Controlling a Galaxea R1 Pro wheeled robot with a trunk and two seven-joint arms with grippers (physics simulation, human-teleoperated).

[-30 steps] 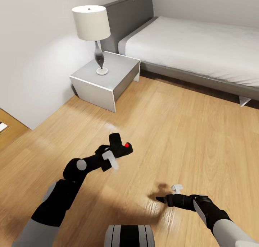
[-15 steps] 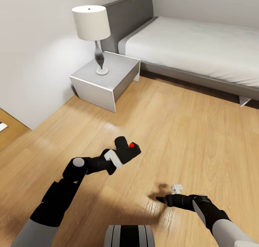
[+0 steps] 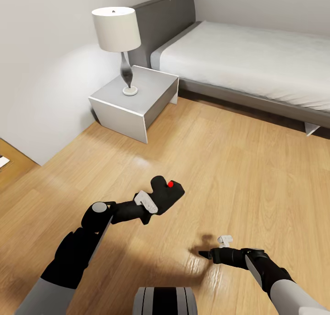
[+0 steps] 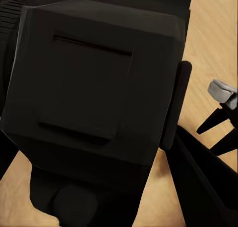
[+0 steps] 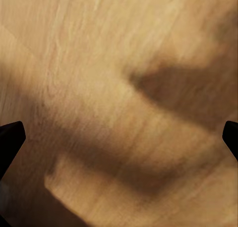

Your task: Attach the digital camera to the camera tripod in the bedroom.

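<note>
Right now my left gripper (image 3: 158, 201) is clamped on the camera (image 3: 167, 193), holding it out over the wood floor (image 3: 238, 168) ahead of my trunk, its red button (image 3: 170, 184) facing up. Through my left wrist view the camera (image 4: 94, 93) sits pressed close against the lens, a black box with a raised rectangular panel on its near face, and the fingertips of my other arm show past its edge. My right gripper (image 3: 206, 254) hangs low over the floor, well apart from the camera, with its jaws spread wide and nothing between them; in the right wrist view the dark fingertips (image 5: 10, 140) sit at opposite edges with bare floorboards and shadow between. Further off, a white nightstand (image 3: 133, 102) stands against the wall with a lamp (image 3: 117, 40) on top, just beside the grey headboard (image 3: 162, 19) of the bed (image 3: 256, 58), which carries a white mattress.
</note>
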